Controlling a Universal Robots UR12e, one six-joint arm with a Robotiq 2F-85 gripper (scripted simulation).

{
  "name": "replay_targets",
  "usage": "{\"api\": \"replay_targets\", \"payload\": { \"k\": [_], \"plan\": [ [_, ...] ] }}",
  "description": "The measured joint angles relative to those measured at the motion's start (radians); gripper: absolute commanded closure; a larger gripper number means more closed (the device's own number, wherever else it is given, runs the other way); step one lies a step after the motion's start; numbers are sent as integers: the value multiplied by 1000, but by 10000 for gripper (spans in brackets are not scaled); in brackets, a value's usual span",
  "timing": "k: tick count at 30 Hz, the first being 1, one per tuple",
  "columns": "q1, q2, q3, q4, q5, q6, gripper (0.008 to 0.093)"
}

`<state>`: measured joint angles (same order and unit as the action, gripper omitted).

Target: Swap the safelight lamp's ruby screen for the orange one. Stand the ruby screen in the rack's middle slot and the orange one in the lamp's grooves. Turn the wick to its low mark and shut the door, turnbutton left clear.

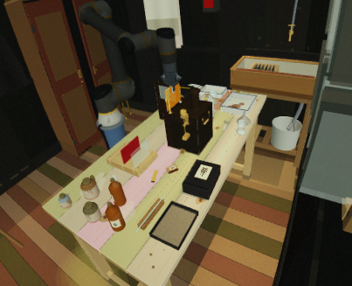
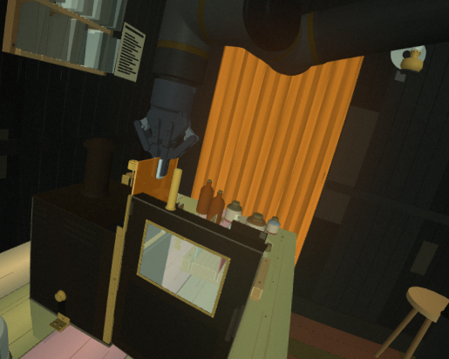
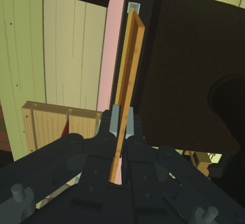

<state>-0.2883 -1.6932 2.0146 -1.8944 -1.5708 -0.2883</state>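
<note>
The orange screen [image 2: 152, 181] [image 3: 129, 71] [image 1: 175, 94] hangs by its top edge in my closed gripper [image 2: 163, 167] [image 3: 121, 124] [image 1: 171, 86]. It stands upright at the front of the black safelight lamp [image 1: 188, 121] [image 2: 78, 244], its lower part down in the slot behind the open door [image 2: 180, 270]. The door has a glass window framed in brass. The ruby screen [image 1: 130, 149] stands in the wooden rack [image 1: 131, 158] on the bench, beside a clear pane. The lamp's chimney [image 2: 96, 167] rises behind the screen. The wick knob [image 2: 60, 296] shows low on the lamp's side.
An orange curtain [image 2: 272, 148] hangs behind the lamp in the second side camera. Bottles and jars [image 1: 101, 200] stand at the bench's near end. A black box [image 1: 201, 178], a framed tray [image 1: 174, 224] and white trays [image 1: 238, 102] lie along the bench. A stool [image 2: 420, 318] stands on the floor.
</note>
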Motion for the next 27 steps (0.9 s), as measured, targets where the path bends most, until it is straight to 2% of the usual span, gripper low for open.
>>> {"api": "replay_targets", "payload": {
  "k": [27],
  "plan": [
    [0, 4, 9, -13, 0, 0, 934]
  ]
}}
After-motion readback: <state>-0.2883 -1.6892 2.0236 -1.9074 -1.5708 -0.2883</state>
